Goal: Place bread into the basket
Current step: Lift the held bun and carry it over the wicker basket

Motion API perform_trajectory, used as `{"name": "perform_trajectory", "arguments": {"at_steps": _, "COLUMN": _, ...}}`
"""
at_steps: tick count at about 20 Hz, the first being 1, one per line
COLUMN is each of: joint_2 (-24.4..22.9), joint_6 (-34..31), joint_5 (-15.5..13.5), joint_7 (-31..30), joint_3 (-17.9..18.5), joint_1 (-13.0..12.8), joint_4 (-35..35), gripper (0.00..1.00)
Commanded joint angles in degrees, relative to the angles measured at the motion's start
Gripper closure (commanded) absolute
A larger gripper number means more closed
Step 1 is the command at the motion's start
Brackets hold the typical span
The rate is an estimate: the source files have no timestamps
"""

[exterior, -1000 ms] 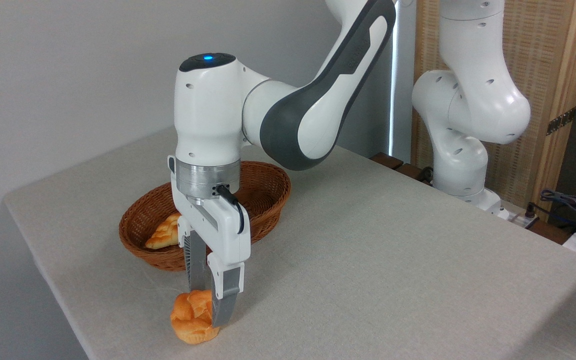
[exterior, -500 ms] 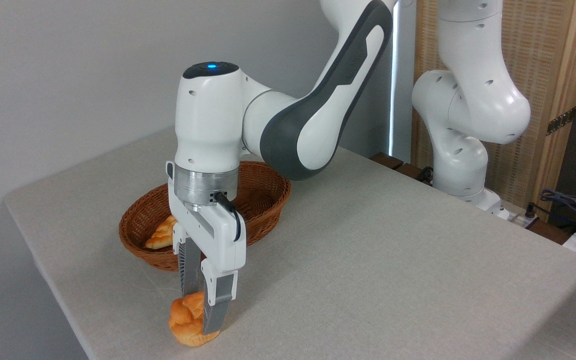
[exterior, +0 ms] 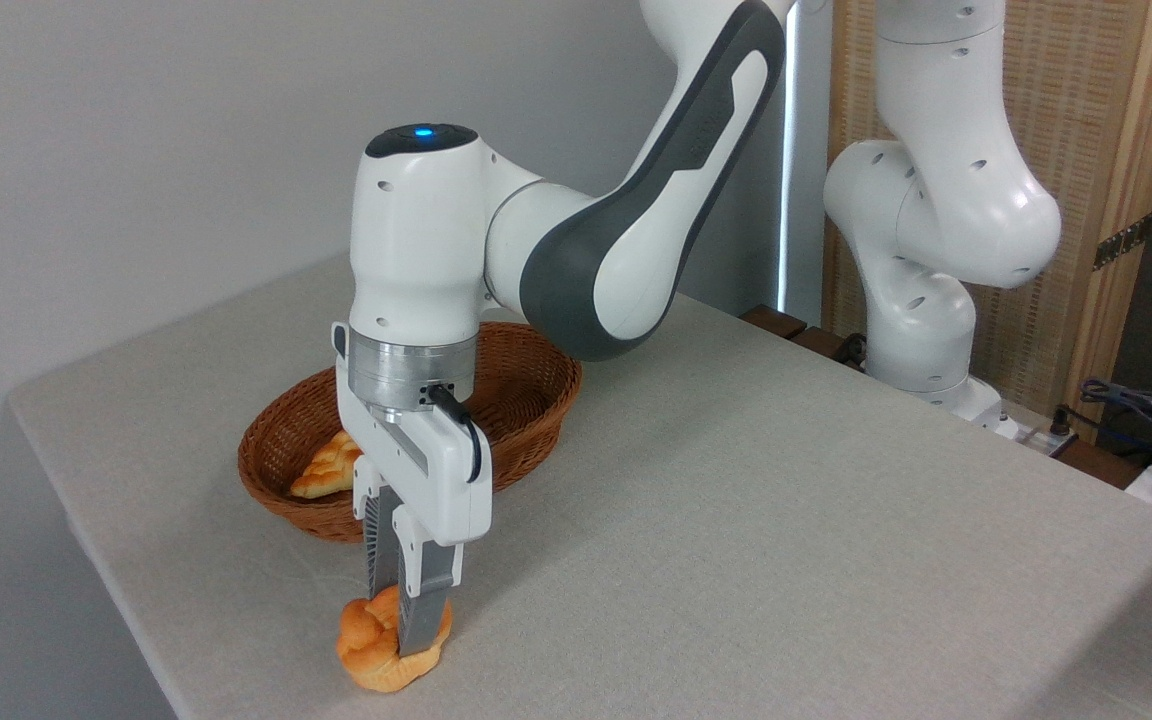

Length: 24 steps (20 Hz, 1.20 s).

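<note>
The claw (exterior: 398,625) hangs straight down near the front left corner of the table (exterior: 786,540), its two fingers (exterior: 421,615) set on either side of the bun (exterior: 376,645). The bun sits on the table directly under the claw, bulging out to the left of the fingers. Behind the claw, and partly hidden by it, the basket (exterior: 526,400) rests on the table, reaching from the claw's left to its right rear. Inside the basket, at its left end, just behind and left of the claw, lies a loaf (exterior: 326,468). Far to the right and behind the claw, the arm's base (exterior: 936,330) stands beyond the table's back edge
</note>
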Motion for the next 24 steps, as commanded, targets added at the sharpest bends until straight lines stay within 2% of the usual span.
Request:
{"name": "perform_trajectory", "arguments": {"at_steps": 1, "joint_2": -0.19, "joint_6": 0.71, "joint_5": -0.57, "joint_7": 0.35, "joint_3": -0.17, "joint_1": 0.16, "joint_4": -0.25, "gripper": 0.61}}
{"name": "perform_trajectory", "arguments": {"at_steps": 4, "joint_2": -1.77, "joint_6": -4.45, "joint_5": -6.79, "joint_7": 0.18, "joint_3": 0.62, "joint_1": 0.24, "joint_4": 3.42, "gripper": 0.61}}
{"name": "perform_trajectory", "arguments": {"at_steps": 6, "joint_2": -1.78, "joint_6": -14.70, "joint_5": -8.30, "joint_7": -0.26, "joint_3": 0.97, "joint_1": 0.25, "joint_4": 10.00, "gripper": 0.61}}
{"name": "perform_trajectory", "arguments": {"at_steps": 8, "joint_2": -1.77, "joint_6": -27.10, "joint_5": -8.39, "joint_7": -0.70, "joint_3": 1.32, "joint_1": 0.25, "joint_4": 16.77, "gripper": 0.61}}
{"name": "perform_trajectory", "arguments": {"at_steps": 9, "joint_2": -2.04, "joint_6": -31.16, "joint_5": -8.48, "joint_7": -1.05, "joint_3": 1.15, "joint_1": 0.25, "joint_4": 18.98, "gripper": 0.61}}
{"name": "perform_trajectory", "arguments": {"at_steps": 15, "joint_2": -8.53, "joint_6": -38.22, "joint_5": -8.22, "joint_7": -5.09, "joint_3": -5.08, "joint_1": 0.16, "joint_4": 18.39, "gripper": 0.58}}
{"name": "perform_trajectory", "arguments": {"at_steps": 19, "joint_2": -14.33, "joint_6": -38.41, "joint_5": -7.78, "joint_7": -6.68, "joint_3": -10.18, "joint_1": -0.02, "joint_4": 10.15, "gripper": 0.57}}
{"name": "perform_trajectory", "arguments": {"at_steps": 20, "joint_2": -15.56, "joint_6": -38.41, "joint_5": -7.26, "joint_7": -6.50, "joint_3": -11.50, "joint_1": -0.02, "joint_4": 7.95, "gripper": 0.57}}
{"name": "perform_trajectory", "arguments": {"at_steps": 22, "joint_2": -17.06, "joint_6": -38.41, "joint_5": -4.01, "joint_7": -6.42, "joint_3": -13.52, "joint_1": -0.45, "joint_4": 3.90, "gripper": 0.56}}
{"name": "perform_trajectory", "arguments": {"at_steps": 24, "joint_2": -17.42, "joint_6": -38.41, "joint_5": -2.86, "joint_7": -6.59, "joint_3": -16.15, "joint_1": -0.55, "joint_4": 0.47, "gripper": 0.55}}
